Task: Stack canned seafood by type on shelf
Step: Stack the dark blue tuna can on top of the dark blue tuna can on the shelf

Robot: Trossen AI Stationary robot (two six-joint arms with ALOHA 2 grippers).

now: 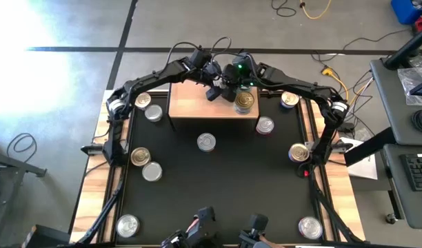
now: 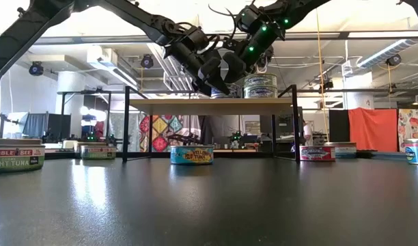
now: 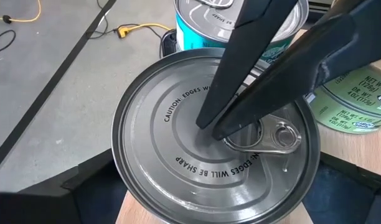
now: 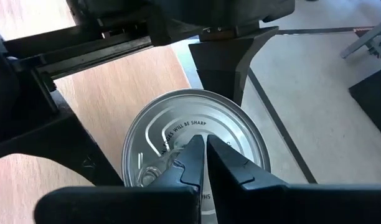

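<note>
Right gripper (image 4: 205,149), fingers together, presses the top can (image 1: 245,101) of a shelf (image 1: 190,100) stack while the left gripper (image 2: 216,72) straddles it, spread wide—likely squaring the stack before both lift clear.

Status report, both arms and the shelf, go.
Left gripper wide around a silver-lidded can over the shelf. Right gripper shut, tips pressing that lid. Gold-lidded stack stands beside it on the board. Other cans wait on the table.

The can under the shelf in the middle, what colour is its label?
Blue-teal with yellow lettering, best seen in the low view.
</note>
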